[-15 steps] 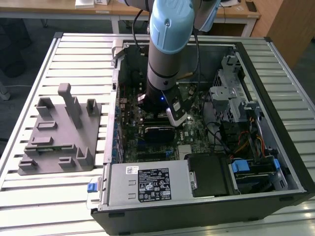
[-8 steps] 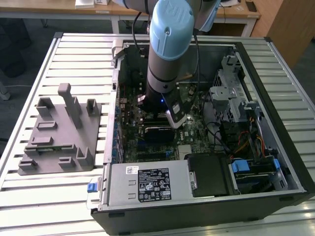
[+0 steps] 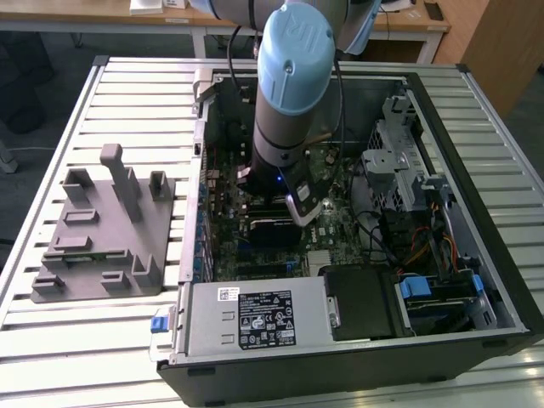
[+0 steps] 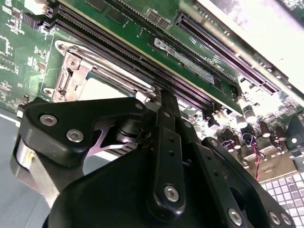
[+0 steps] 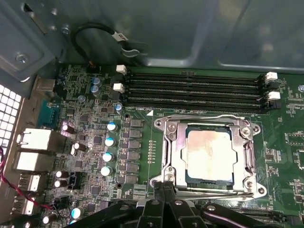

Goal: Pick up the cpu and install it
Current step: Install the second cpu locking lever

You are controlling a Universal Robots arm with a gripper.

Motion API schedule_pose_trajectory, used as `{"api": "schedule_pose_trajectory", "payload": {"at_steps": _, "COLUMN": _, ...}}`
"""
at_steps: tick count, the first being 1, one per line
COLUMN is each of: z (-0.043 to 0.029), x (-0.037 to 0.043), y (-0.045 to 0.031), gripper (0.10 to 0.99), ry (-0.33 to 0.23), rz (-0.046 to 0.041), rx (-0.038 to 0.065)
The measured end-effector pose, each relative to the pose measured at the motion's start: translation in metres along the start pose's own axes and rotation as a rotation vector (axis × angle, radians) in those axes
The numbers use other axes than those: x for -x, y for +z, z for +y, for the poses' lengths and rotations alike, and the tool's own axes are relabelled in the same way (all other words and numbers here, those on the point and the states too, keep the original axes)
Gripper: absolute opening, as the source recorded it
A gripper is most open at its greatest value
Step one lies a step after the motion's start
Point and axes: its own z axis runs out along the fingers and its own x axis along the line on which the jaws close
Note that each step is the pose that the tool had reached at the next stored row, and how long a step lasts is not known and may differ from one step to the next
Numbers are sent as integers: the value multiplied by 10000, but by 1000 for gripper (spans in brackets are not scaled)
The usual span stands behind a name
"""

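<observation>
Gripper hangs low inside the open computer case, its black linkage close over the green motherboard. In the first wrist view the two fingertips come together at a narrow point with no gap showing between them, and nothing is pinched there, so I judge the claw closed and empty. That tip sits at the near edge of the socket frame, touching or just above the metal bar there; I cannot tell which.

Just beyond the fingertips, ahead and to the right of the claw, lies the cpu. It rests flat and level inside the socket, ringed on all sides by the silver frame, and looks already seated rather than waiting to be fetched. Being square, it has no long axis to line up with; its edges run parallel to the frame and to the memory slots. Its top is a pale silver plate with a faint pinkish, smeared tint toward the middle and a thin dark rim around it. In the second wrist view a pale sliver of the cpu shows just past the claw's black knuckle.

Farther on from the claw, past the socket, run the long dark memory slots, and beyond them the grey case wall. Well apart from the claw, outside the case on the exterior view's left, the grey plastic holder tray sits on the slatted table.
</observation>
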Motion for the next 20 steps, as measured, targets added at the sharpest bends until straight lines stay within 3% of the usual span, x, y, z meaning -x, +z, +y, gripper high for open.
{"api": "schedule_pose_trajectory", "payload": {"at_steps": 7, "z": -8, "x": -21, "y": 6, "gripper": 106, "ry": -10, "rz": -9, "rx": 203}}
{"api": "schedule_pose_trajectory", "payload": {"at_steps": 15, "z": -19, "x": -35, "y": 37, "gripper": 106, "ry": -13, "rz": -15, "rx": 292}}
{"api": "schedule_pose_trajectory", "payload": {"at_steps": 20, "z": -22, "x": -46, "y": 46, "gripper": 106, "ry": -15, "rz": -11, "rx": 294}}
